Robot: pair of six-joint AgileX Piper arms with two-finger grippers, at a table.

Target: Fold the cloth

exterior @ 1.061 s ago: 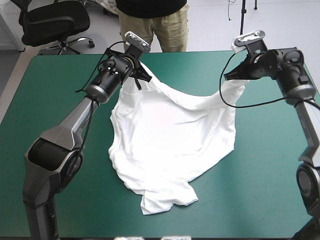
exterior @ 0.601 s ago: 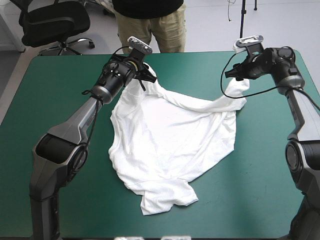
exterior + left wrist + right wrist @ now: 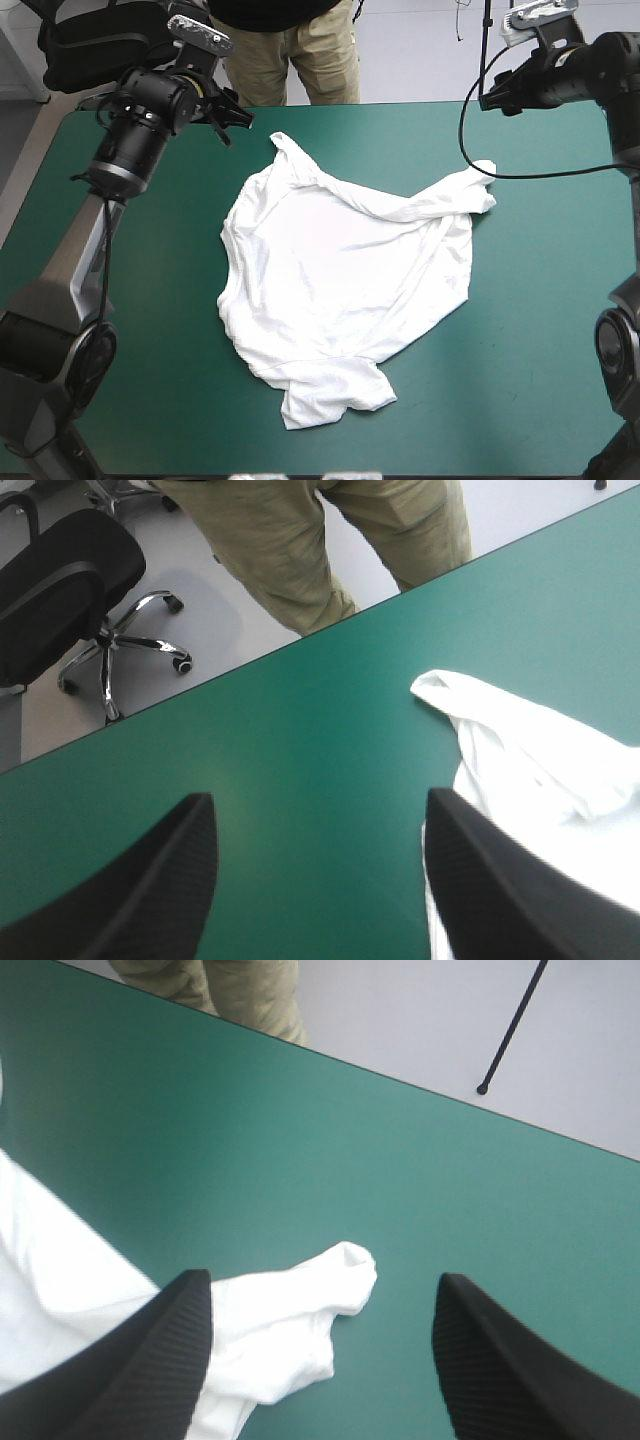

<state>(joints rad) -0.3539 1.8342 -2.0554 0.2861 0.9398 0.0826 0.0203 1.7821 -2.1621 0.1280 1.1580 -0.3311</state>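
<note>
t-shirt (image 3: 340,290) lies spread and somewhat rumpled on the teal-green cover (image 3: 540,340), filling the middle of the high view. its nearest part, a small folded flap, sits low in the frame just left of centre, a little back from the table's near edge. from there the white cloth widens toward the centre. farther up, a ridge of bunched fabric crosses it, ending in one corner at upper centre-left and a rolled corner at upper right. beyond those, the left gripper (image 3: 232,120) hangs raised at the upper left of the frame, fingers wide apart and holding nothing, the shirt's corner ahead and off to one side. the right gripper (image 3: 497,102) hangs at the upper right, also wide and empty, the rolled corner seen on the cover between its fingers.
</note>
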